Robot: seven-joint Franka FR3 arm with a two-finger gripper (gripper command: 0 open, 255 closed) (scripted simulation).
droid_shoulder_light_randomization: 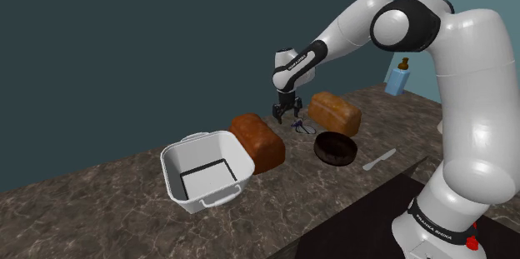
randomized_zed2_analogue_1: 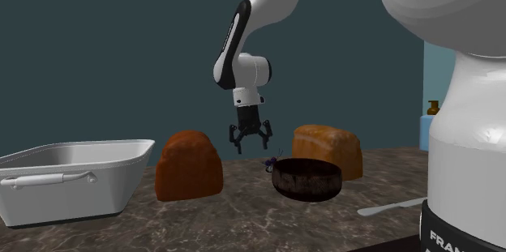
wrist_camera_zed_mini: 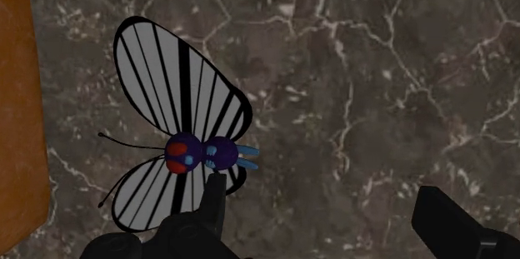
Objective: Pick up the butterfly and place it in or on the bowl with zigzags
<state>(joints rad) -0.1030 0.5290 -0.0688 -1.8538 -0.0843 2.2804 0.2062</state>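
- butterfly (wrist_camera_zed_mini: 187, 136) — white wings with black stripes, purple body, lying flat right under the gripper (randomized_zed2_analogue_1: 250, 141)
- bowl (randomized_zed2_analogue_1: 306, 178) — dark, upright, near and lower than the gripper

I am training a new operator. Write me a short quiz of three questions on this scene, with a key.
1. True or false: the gripper is shut on the butterfly.
2. Which stands nearest the butterfly? A) white tub B) dark bowl C) blue bottle
3. Fill in: the butterfly lies on the dark marbled ____.
Key: 1 false, it is open; 2 B; 3 counter.
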